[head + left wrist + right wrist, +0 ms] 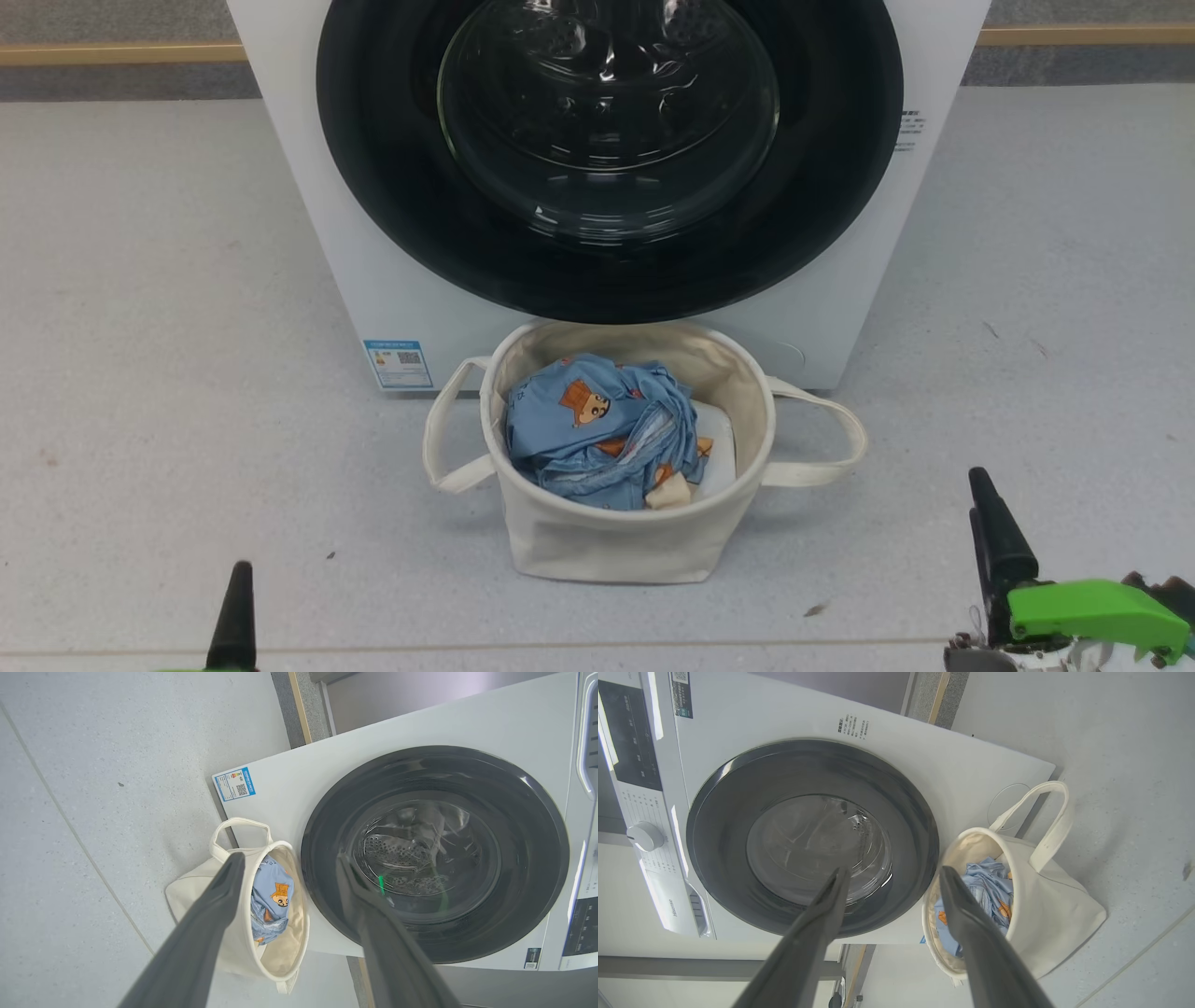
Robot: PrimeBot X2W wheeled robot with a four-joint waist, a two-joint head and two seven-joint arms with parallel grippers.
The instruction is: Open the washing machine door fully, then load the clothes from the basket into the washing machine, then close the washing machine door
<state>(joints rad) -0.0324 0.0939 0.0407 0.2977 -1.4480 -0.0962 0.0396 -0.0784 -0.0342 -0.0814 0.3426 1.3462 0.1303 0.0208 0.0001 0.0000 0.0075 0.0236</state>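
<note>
Clothes (597, 429) lie heaped in the basket (607, 551), which stands on the floor (140, 327) between the robot and the washing machine (308, 187).

Nearest the head camera, one dark finger of the left gripper (290, 857) rises at the lower left edge. One finger of the right gripper (894, 870) rises at the lower right, beside a green fitting (1092, 602). Both grippers are well short of the basket and touch nothing. Each wrist view shows its own two fingers spread wide, with nothing held between them.

Beyond them the basket stands upright, its two looped handles out to either side. Blue bear-print fabric fills most of the opening. A small cream cloth (667, 492) shows at the near edge, and a plain white pad (721, 443) lies under the fabric on the right. The basket's far rim is just beside the foot of the machine, directly below the door.

Farthest, the washing machine door (392, 215) is closed, flush with the white front. The glass bowl (607, 121) bulges at its centre, and the left wrist view shows the perforated drum (397, 849) through it. A blue label (399, 364) sits at the machine's low left corner.
</note>
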